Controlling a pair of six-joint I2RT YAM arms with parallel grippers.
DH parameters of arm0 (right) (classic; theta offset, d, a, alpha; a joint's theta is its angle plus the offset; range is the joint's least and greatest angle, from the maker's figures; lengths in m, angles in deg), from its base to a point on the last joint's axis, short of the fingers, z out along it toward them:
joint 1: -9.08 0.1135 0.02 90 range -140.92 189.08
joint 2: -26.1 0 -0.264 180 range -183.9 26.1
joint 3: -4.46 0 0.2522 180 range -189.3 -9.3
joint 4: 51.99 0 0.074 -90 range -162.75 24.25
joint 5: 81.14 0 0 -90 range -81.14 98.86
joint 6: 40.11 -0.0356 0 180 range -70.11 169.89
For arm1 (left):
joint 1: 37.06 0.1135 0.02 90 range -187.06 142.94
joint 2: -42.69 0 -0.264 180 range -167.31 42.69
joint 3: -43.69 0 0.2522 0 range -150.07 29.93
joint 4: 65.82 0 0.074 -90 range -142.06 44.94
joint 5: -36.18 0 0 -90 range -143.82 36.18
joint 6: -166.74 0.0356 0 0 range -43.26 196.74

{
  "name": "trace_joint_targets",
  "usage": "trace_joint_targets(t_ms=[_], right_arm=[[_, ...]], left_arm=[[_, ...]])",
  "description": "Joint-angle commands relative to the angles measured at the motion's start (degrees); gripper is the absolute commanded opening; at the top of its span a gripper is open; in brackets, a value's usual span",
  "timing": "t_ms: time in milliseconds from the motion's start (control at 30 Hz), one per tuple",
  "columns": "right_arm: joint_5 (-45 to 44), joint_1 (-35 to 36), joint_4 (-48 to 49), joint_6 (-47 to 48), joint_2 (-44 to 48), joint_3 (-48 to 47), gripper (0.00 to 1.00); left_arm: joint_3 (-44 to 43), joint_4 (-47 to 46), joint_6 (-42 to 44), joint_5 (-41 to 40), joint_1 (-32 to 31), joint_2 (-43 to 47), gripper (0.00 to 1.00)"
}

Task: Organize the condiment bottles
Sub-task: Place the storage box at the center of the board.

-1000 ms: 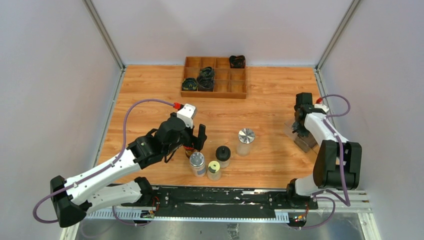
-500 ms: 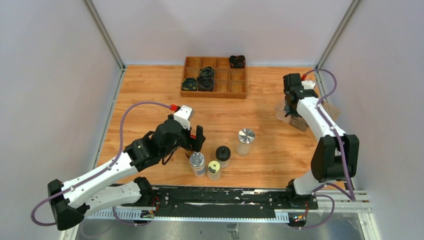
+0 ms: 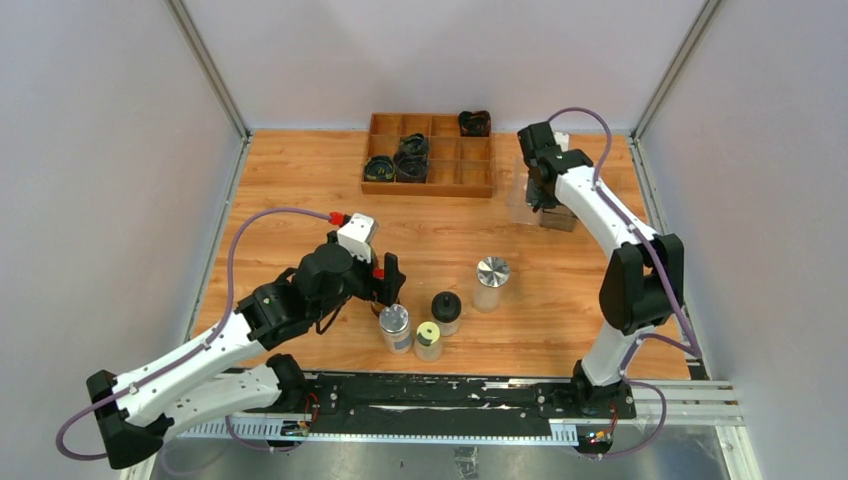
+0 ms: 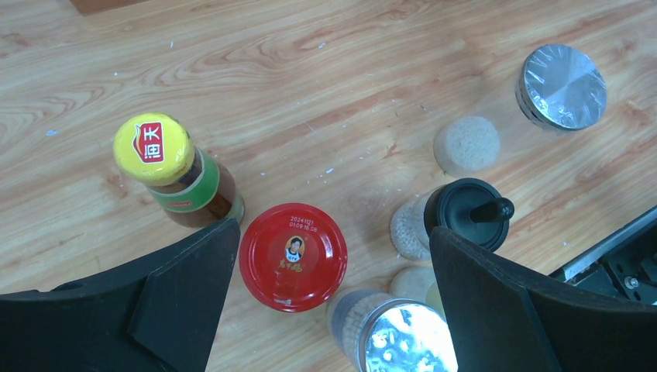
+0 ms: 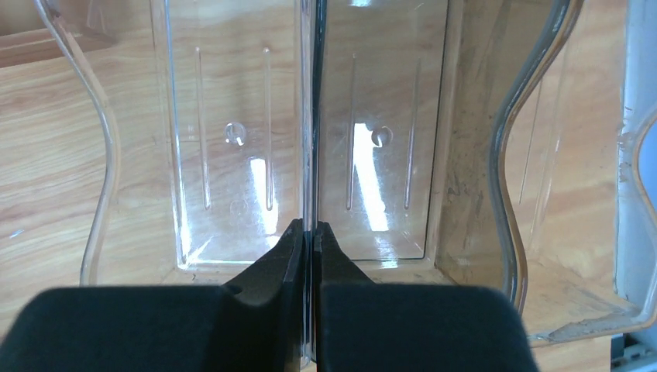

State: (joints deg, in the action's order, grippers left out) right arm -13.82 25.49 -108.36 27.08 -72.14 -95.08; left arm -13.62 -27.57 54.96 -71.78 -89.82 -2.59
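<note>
My left gripper (image 4: 333,240) is open and hovers just above the red-capped jar (image 4: 293,256), one finger on each side. In the top view the left gripper (image 3: 387,290) hides that jar. A yellow-green-capped bottle (image 4: 153,149) stands to its left. Near it stand a small silver-capped jar (image 3: 394,320), a pale-yellow-capped jar (image 3: 428,335), a black domed-cap bottle (image 3: 446,305) and a larger silver-capped jar (image 3: 492,272). My right gripper (image 5: 312,232) is shut on the middle divider of the clear plastic tray (image 5: 232,132), at the back right (image 3: 543,192).
A wooden compartment box (image 3: 430,185) with dark coiled bundles (image 3: 398,165) sits at the back centre, just left of the clear tray (image 3: 556,219). Grey walls enclose the table on three sides. The arm bases and a black rail line the near edge.
My right arm has carried the clear tray from the right edge back and left, next to the wooden box. My left gripper has shifted slightly left over the red-capped jar.
</note>
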Motion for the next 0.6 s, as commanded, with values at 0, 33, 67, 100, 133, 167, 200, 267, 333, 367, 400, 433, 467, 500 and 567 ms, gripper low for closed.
trace_joint_targets(t_ms=[0, 33, 67, 100, 133, 167, 200, 267, 333, 367, 400, 433, 467, 500, 567], right_arm=[[2.8, 4.0, -1.8, 4.5, -2.4, -7.8, 0.00], [3.2, 4.8, -2.2, 4.7, -3.2, -9.4, 0.00], [3.3, 5.6, -2.7, 4.8, -4.0, -10.8, 0.00], [3.7, 6.3, -3.0, 5.0, -4.7, -12.3, 0.00], [4.3, 7.0, -3.2, 5.2, -5.3, -13.4, 0.00], [4.3, 7.8, -3.4, 5.1, -5.8, -14.5, 0.00], [4.3, 8.8, -3.5, 5.1, -6.4, -15.5, 0.00], [3.7, 10.4, -3.8, 4.7, -7.5, -17.5, 0.00], [3.7, 11.9, -4.1, 3.9, -8.6, -18.9, 0.00], [3.6, 12.6, -4.3, 3.4, -9.1, -19.6, 0.00], [3.4, 13.5, -4.4, 2.9, -9.6, -20.2, 0.00], [2.9, 14.2, -4.7, 2.4, -10.2, -20.8, 0.00], [2.3, 15.2, -4.9, 1.7, -10.8, -21.3, 0.00], [1.8, 16.1, -5.1, 1.1, -11.2, -21.7, 0.00], [0.9, 17.7, -5.3, -0.3, -12.2, -22.2, 0.00]], left_arm=[[0.5, 1.6, -0.9, -0.6, -0.4, 1.1, 1.00], [0.4, 1.8, -1.0, -0.7, -0.4, 1.3, 1.00], [0.4, 1.9, -1.0, -0.8, -0.4, 1.5, 1.00], [0.4, 2.1, -0.9, -0.9, -0.4, 1.7, 1.00], [0.4, 2.4, -0.9, -1.1, -0.5, 2.0, 1.00], [0.4, 2.5, -0.9, -1.2, -0.5, 2.2, 1.00], [0.4, 2.7, -0.9, -1.3, -0.5, 2.4, 1.00], [0.3, 3.0, -0.9, -1.4, -0.4, 2.6, 1.00], [0.2, 3.3, -0.9, -1.5, -0.4, 2.8, 1.00], [0.2, 3.4, -0.9, -1.5, -0.4, 2.9, 1.00], [0.2, 3.5, -0.9, -1.6, -0.5, 3.0, 1.00], [0.2, 3.7, -0.9, -1.6, -0.5, 3.0, 1.00], [0.1, 3.8, -0.9, -1.6, -0.5, 3.1, 1.00], [0.1, 3.9, -0.9, -1.7, -0.5, 3.3, 1.00], [0.1, 4.1, -1.0, -1.8, -0.4, 3.5, 1.00]])
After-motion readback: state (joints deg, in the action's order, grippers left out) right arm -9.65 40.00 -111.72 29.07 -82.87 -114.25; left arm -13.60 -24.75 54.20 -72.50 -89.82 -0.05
